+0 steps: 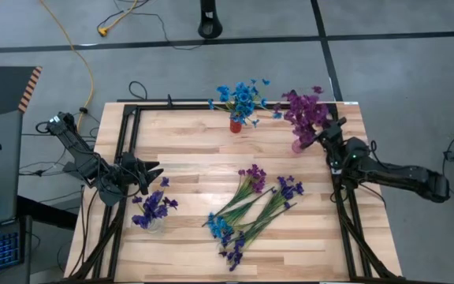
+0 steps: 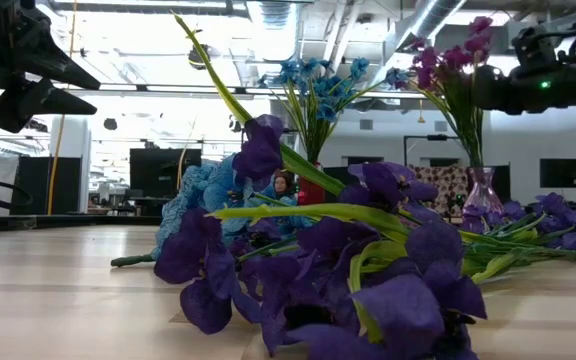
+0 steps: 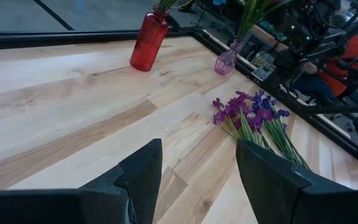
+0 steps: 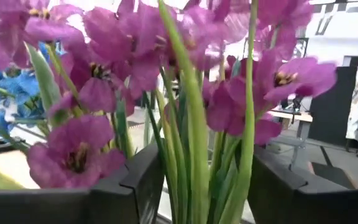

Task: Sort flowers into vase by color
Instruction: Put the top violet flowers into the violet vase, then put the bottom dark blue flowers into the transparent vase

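Magenta stems sit between the right gripper's parted fingers at the pink vase, two o'clock, looks like color-matching; left gripper waits wide.

- left gripper hangs over bare wood of the table, fingers spread apart, nothing between them
- red ribbed vase stands upright well beyond the gripper, green stems poking out the top
- small pink glass vase just beside the red one, also with stems
- loose bunch of magenta and purple flowers lies flat on the wood, nearer the gripper than the pink vase
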